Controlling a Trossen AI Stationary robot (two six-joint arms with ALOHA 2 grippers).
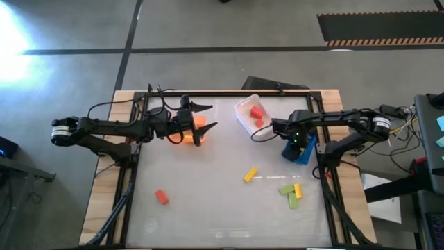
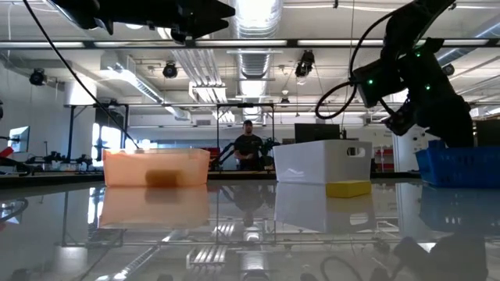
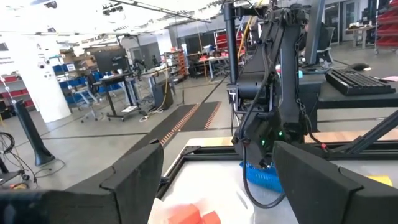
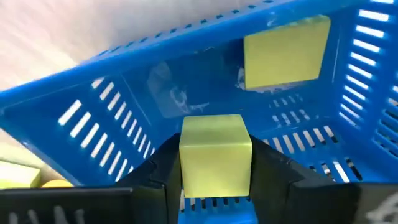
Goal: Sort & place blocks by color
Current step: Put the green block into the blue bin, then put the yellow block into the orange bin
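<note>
My right gripper (image 4: 216, 186) is shut on a light green block (image 4: 216, 155) above the blue bin (image 1: 303, 151), at the table's right edge. A second light green block (image 4: 286, 51) lies on the bin's floor. My left gripper (image 1: 206, 118) hangs open over the orange bin (image 1: 194, 132). The white bin (image 1: 244, 110) holds two red blocks (image 1: 257, 113). On the table lie a yellow block (image 1: 250, 174), a green one (image 1: 286, 189), another yellow (image 1: 298, 190), another green (image 1: 293, 201) and a red one (image 1: 161, 197). My right gripper pinches the light green block by its two opposite side faces (image 4: 186, 163) between the two fingers (image 4: 273, 177). The fingers come from above, pointing down into the blue bin. The block is lifted clear of the bin's floor.
The three bins stand in a row along the table's far half: orange (image 2: 156, 166), white (image 2: 324, 160), blue (image 2: 461, 165). A raised frame (image 1: 326, 201) borders the table. The loose blocks lie toward the near side, the red one at the left. A person (image 2: 248, 144) stands in the room beyond.
</note>
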